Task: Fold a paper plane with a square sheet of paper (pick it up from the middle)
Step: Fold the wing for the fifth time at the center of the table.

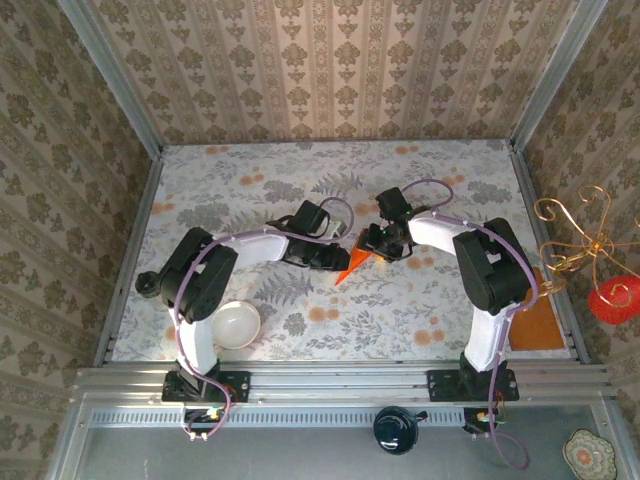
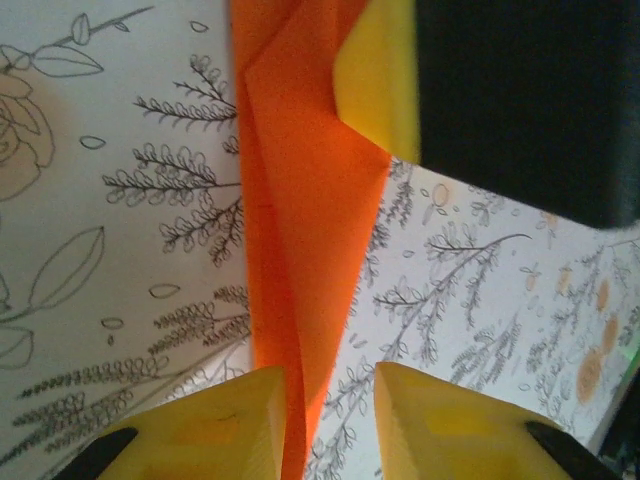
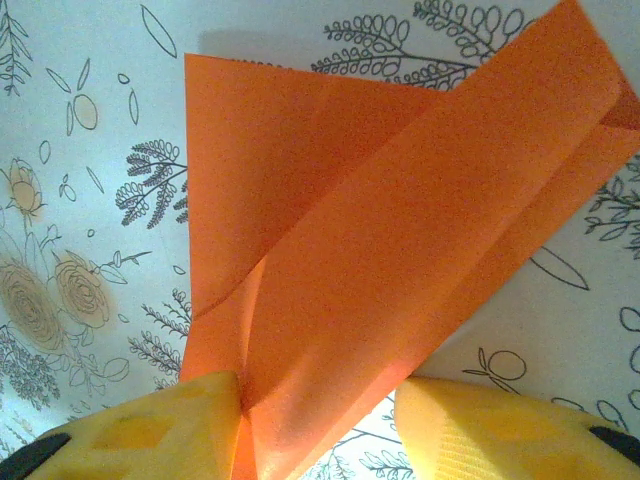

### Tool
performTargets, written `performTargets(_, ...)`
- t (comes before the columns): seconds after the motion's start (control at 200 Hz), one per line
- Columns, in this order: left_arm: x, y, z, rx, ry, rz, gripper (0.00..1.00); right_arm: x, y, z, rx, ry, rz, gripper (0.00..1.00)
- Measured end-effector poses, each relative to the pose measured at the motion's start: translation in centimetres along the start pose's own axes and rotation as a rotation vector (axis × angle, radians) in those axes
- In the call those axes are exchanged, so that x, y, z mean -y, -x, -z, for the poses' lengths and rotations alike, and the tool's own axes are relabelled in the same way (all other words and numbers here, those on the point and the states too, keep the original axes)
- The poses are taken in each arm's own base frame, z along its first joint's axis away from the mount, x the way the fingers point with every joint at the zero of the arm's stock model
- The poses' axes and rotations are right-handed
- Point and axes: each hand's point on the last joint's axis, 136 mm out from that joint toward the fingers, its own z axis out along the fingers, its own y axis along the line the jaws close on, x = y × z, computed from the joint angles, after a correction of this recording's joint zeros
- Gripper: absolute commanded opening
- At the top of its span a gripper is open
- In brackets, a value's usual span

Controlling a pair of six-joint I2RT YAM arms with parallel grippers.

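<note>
Mid-fold: the orange paper plane point(image 1: 350, 266), already creased, sits on the table point(image 1: 430, 300) just right of the white bowl point(image 1: 232, 323). The left gripper point(image 2: 330, 420) and the right gripper point(image 3: 320, 420) each have their jaws open around it. Next it needs a firm, aligned crease.

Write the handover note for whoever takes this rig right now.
Left gripper: jaws slightly apart around the lower edge of the folded orange paper; whether it grips, I cannot tell.
Right gripper: jaws astride the paper's other end, paper between its fingers.
Paper sits mid-table between both arms, above the floral tablecloth.
Done: several folds, already narrow with layered flaps.
Left: finish the plane's remaining folds, then set it down.
</note>
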Motion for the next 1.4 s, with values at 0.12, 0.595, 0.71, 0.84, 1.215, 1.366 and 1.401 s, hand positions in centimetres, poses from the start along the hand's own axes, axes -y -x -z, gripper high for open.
performTargets(0.12, -0.3, 0.3, -0.4, -0.001, 0.011, 0.013, 0.26, 0.0, 0.0, 0.0, 0.0, 0.0, 0.0, 0.51)
performTargets(0.595, -1.6, -0.1, -1.3, -0.021, 0.052, 0.053, 0.23, 0.0, 0.0, 0.0, -0.001, -0.001, -0.001, 0.5)
performTargets(0.71, -1.7, -0.1, -1.4, -0.023, 0.056, 0.055, 0.23, 0.0, 0.0, 0.0, -0.001, -0.001, -0.001, 0.5)
performTargets(0.84, -1.8, -0.1, -1.5, -0.026, 0.057, 0.057, 0.23, 0.1, 0.0, 0.0, -0.001, -0.001, -0.001, 0.5)
performTargets(1.215, -1.8, -0.1, -1.4, -0.029, 0.059, 0.059, 0.24, 0.1, 0.0, 0.0, -0.001, -0.003, -0.002, 0.48)
performTargets(1.366, -1.5, -0.1, -1.3, -0.025, 0.065, 0.052, 0.29, 0.1, 0.0, 0.0, -0.002, -0.003, -0.002, 0.48)
performTargets(1.401, -1.4, -0.1, -1.1, -0.023, 0.067, 0.051, 0.3, 0.2, 0.0, 0.0, -0.003, -0.003, -0.002, 0.48)
